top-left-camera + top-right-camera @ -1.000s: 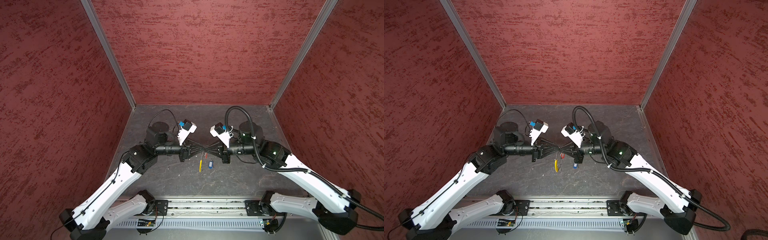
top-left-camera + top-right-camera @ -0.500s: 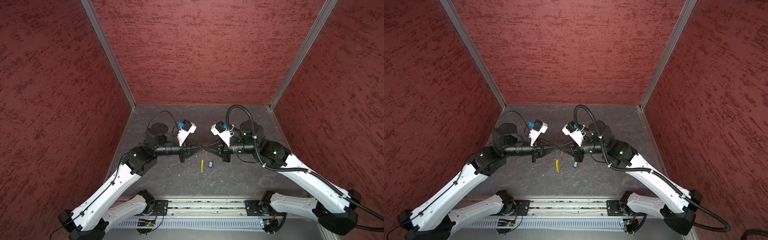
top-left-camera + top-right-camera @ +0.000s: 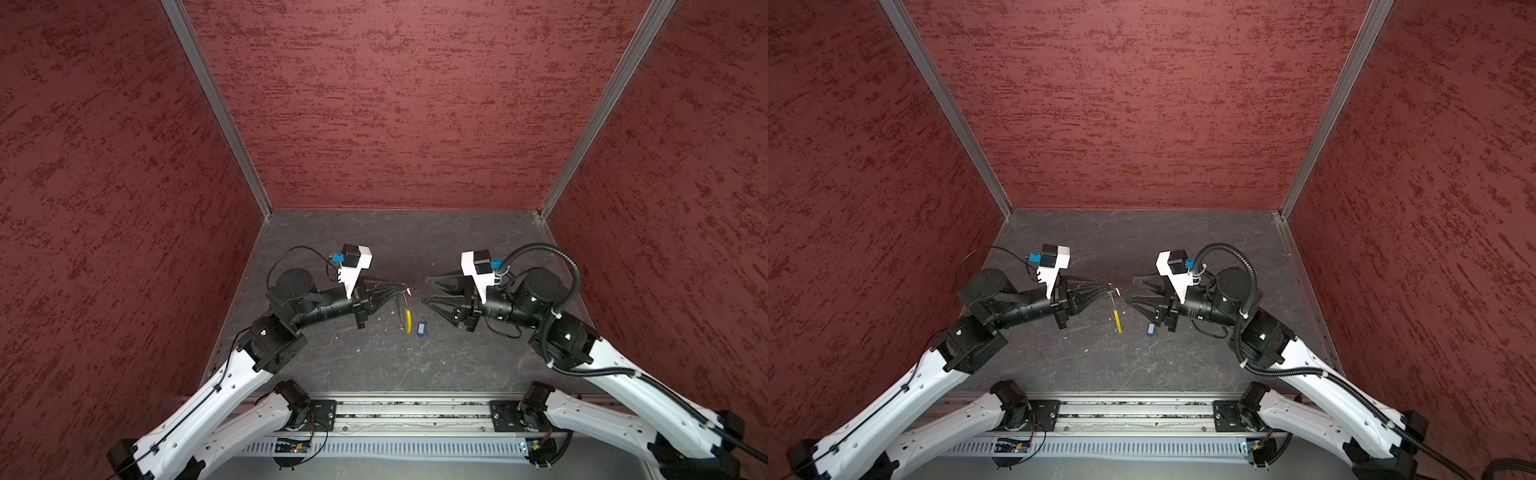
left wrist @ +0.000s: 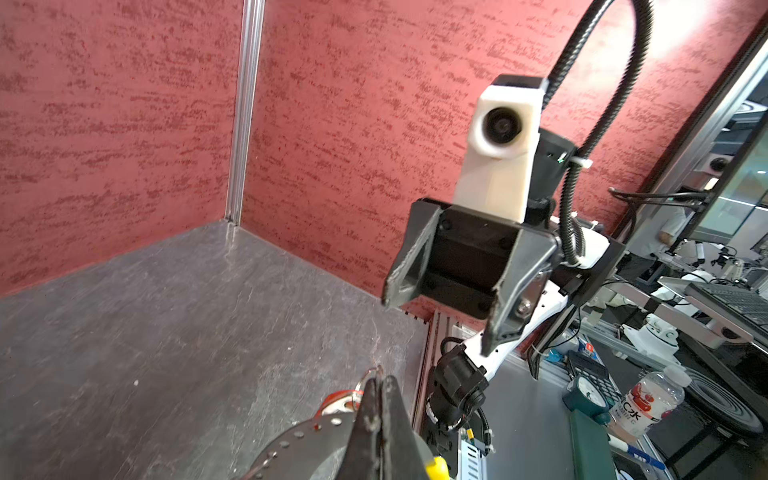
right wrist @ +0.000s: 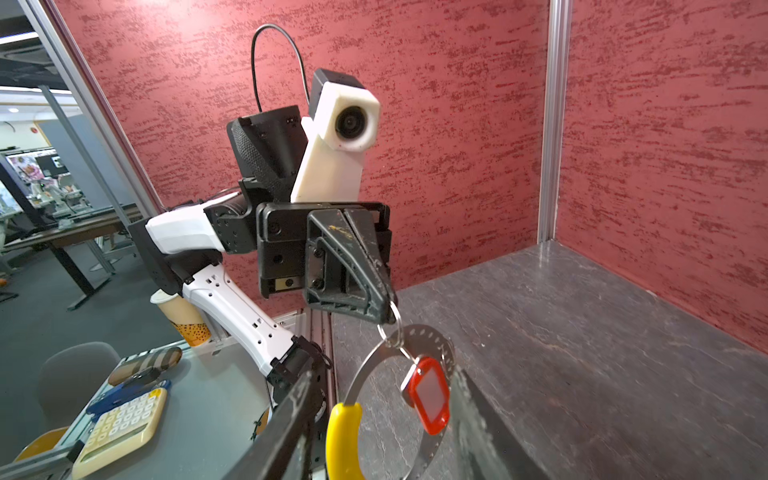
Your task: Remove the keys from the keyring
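Looking across the desk [image 3: 353,365], we see the blue-tagged key [image 3: 421,327] lying near the hanging keyring [image 3: 407,321]. Our left hand [image 3: 402,286], held level, pinches its top tightly, the red-tagged key [image 5: 430,395] dangling below. Our right hand [image 3: 424,290], closed there a second ago, now stands open and apart.

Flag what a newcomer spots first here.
The left end effector, shut, dangles a large silvery keyring with a yellow segment mid-air at the centre, a red plastic tag hanging from it. The right end effector faces it, open; a blue plastic tag lies on the dark table nearby.
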Controlling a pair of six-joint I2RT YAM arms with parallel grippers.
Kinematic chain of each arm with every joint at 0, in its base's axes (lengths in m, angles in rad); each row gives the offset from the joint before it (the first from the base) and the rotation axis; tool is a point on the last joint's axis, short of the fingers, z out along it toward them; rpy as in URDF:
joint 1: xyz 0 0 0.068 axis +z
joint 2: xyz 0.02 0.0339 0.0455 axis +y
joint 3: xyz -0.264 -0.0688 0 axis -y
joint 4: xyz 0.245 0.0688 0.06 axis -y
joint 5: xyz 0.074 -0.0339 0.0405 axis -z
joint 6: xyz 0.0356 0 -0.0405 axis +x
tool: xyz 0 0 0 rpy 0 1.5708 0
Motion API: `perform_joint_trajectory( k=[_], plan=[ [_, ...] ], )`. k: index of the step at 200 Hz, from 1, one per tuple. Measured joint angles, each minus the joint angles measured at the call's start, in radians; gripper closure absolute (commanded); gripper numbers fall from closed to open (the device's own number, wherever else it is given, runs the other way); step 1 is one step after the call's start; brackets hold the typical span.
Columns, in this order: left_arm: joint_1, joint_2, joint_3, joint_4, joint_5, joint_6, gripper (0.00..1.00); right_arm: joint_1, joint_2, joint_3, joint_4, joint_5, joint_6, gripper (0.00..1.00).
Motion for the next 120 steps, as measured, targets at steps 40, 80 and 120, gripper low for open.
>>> perform_joint_trajectory(
  k=[40,80,120],
  plan=[
    [-0.010,-0.004,-0.022,0.094,0.037,-0.011,1.00,0.003,0.015,-0.032,0.111,-0.017,0.024,0.49],
    [-0.011,-0.005,-0.031,0.136,0.069,-0.023,1.00,0.006,0.018,-0.032,0.162,-0.056,0.029,0.53],
    [-0.011,-0.005,-0.033,0.169,0.091,-0.037,1.00,0.012,0.050,-0.032,0.164,-0.090,0.032,0.61]
  ],
)
